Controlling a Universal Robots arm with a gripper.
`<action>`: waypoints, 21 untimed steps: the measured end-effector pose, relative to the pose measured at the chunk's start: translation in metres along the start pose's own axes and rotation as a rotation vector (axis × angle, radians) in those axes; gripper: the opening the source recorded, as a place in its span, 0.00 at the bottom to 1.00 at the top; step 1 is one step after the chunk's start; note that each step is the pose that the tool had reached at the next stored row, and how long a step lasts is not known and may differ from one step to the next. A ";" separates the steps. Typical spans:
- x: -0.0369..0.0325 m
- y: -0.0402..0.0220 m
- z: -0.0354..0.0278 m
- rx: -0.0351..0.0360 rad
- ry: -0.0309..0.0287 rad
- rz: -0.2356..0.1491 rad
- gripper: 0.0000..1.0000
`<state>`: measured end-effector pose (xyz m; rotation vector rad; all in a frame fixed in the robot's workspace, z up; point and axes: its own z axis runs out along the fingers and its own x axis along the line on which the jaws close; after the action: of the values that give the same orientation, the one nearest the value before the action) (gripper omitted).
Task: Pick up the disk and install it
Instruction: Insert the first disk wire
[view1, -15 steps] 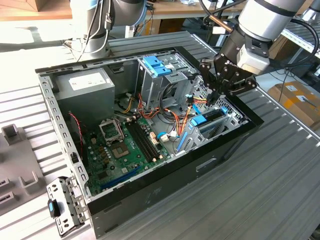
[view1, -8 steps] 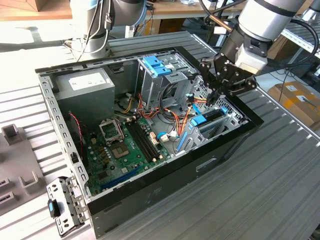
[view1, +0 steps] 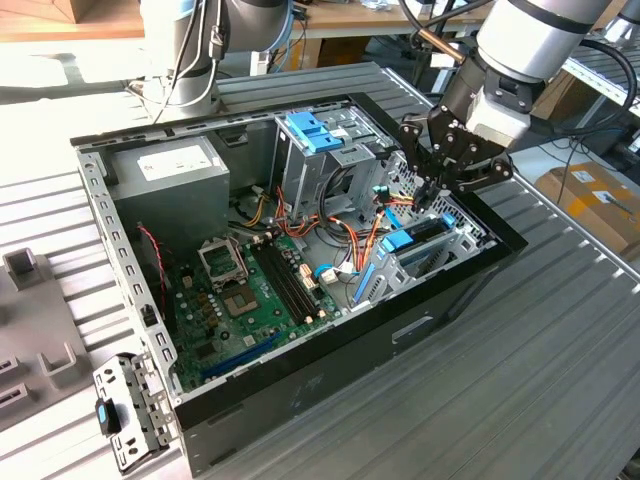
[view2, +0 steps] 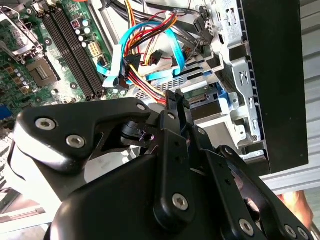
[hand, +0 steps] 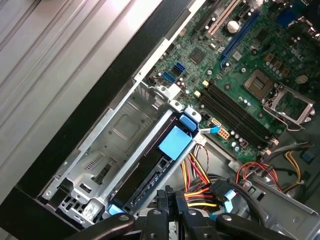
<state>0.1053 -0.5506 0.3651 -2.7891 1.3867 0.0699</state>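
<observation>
Hanging over the case's drive bay (hand: 107, 150), the claw (hand: 170, 200) blocks the near end of the one disk (hand: 150, 170), which sits seated in that bay between blue rails. Fingers look pinched together, gripping a few cable wires. One green board (view1: 250, 290) lies beyond.

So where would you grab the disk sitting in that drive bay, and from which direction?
Grip the disk across its two long blue rails, coming straight down from above the open case. It stands on edge in the bay, metal walls closing its flat faces, so probably only its upper edge is reachable. The gripper hovers just above.
</observation>
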 end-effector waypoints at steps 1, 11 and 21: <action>0.0000 0.0000 0.0000 0.0003 0.0000 0.005 0.17; 0.0000 0.0000 0.0000 0.0037 0.0002 0.071 0.17; 0.0000 0.0000 0.0000 0.0066 0.0004 0.127 0.17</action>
<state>0.1053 -0.5506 0.3651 -2.6931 1.5594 0.0671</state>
